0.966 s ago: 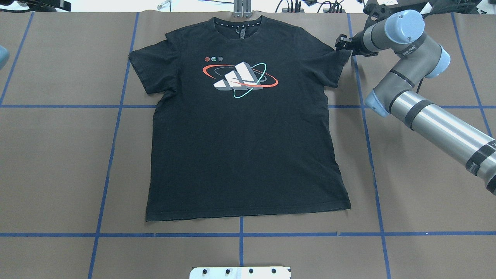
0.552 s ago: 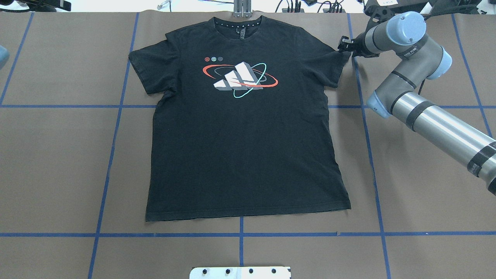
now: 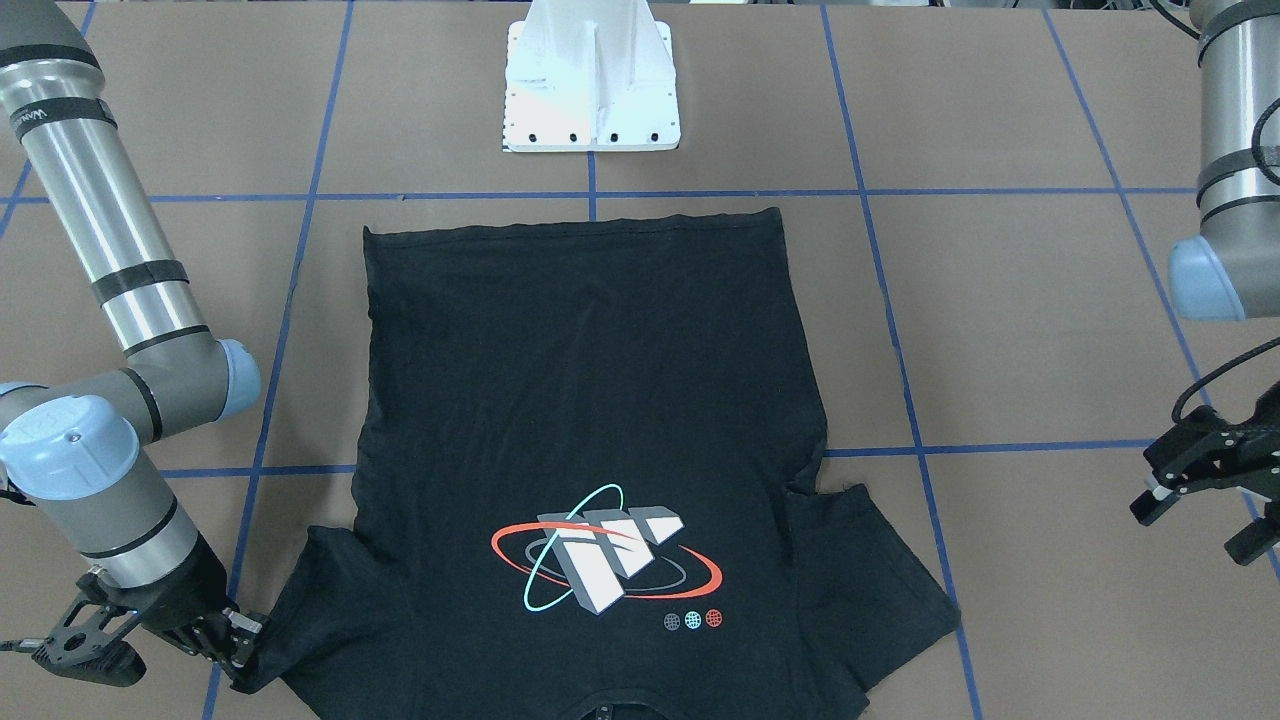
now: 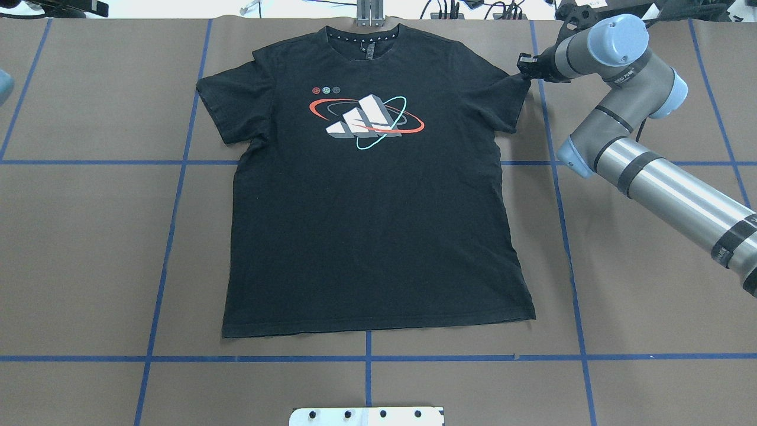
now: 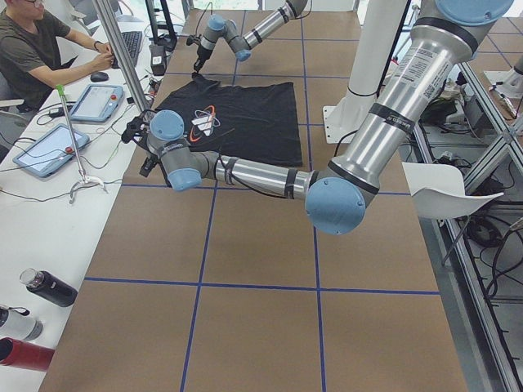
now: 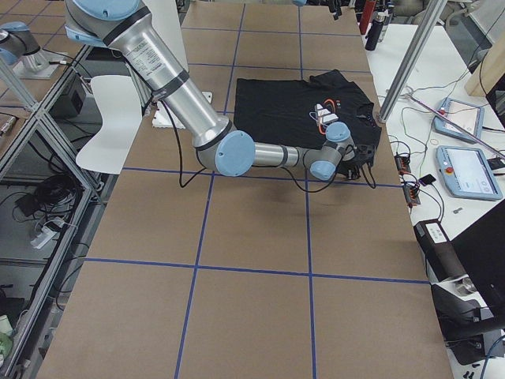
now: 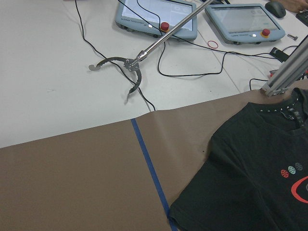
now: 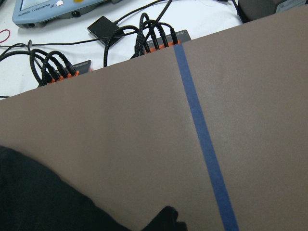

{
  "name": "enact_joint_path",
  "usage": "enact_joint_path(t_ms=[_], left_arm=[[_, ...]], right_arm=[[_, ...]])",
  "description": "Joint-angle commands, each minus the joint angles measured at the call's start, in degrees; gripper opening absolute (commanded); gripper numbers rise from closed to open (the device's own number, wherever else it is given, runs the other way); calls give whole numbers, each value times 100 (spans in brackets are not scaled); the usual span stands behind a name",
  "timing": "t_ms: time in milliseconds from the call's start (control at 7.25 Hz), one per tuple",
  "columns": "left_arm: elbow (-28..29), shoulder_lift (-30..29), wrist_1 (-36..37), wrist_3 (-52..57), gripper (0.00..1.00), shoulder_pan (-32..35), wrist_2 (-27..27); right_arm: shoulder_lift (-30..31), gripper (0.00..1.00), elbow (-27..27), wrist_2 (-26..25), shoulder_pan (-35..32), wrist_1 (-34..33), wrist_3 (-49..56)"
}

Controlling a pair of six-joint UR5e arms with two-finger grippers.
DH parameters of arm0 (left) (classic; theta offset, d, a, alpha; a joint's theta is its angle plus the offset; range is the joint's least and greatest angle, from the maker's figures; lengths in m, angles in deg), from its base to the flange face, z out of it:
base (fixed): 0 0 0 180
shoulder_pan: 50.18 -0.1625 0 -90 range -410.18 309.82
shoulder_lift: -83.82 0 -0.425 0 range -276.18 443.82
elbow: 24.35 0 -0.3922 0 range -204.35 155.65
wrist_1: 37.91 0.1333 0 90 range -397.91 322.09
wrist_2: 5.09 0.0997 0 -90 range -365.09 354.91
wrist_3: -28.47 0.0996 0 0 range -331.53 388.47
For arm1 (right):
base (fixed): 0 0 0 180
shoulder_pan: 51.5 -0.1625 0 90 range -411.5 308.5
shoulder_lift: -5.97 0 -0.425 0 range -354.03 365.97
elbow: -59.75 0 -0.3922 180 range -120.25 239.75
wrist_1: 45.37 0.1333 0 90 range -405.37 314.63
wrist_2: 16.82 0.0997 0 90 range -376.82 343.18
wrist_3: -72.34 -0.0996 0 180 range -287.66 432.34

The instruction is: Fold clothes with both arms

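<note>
The black T-shirt [image 4: 372, 225] lies flat on the brown table, print up, collar at the far edge; it also shows in the front view [image 3: 590, 400]. My right gripper [image 4: 523, 66] is at the outer corner of the shirt's right-hand sleeve [image 4: 513, 97]. In the front view [image 3: 238, 645] its fingers look closed on that corner, which is drawn slightly in. My left gripper [image 3: 1200, 520] is open and empty, hovering over bare table well off the other sleeve [image 3: 880, 590]. The left wrist view shows that sleeve and the collar [image 7: 260, 178].
The white pedestal base [image 3: 592, 80] stands at the near edge. Blue tape lines [image 4: 171, 225] grid the table. A metal post [image 4: 368, 15] stands by the collar. Tablets [image 7: 159, 17], cables and a seated operator [image 5: 33, 57] lie beyond the far edge.
My right gripper has shifted slightly at the sleeve corner, and the corner has drawn in toward the shirt. The rest of the shirt has not moved.
</note>
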Motion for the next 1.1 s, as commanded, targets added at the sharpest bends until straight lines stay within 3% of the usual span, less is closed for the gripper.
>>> enact_joint_path(t_ms=[0, 276, 414, 966], left_arm=[[5, 6, 9, 1, 100, 0, 0], [-4, 6, 0, -34, 100, 0, 0], [-4, 15, 0, -25, 100, 9, 0], [-22, 32, 0, -25, 100, 18, 0]], right_arm=[[10, 0, -471, 63, -59, 9, -33], [46, 0, -1052, 414, -42, 0, -111], [19, 0, -1080, 406, 106, 0, -95], [-409, 0, -1133, -252, 670, -314, -86]])
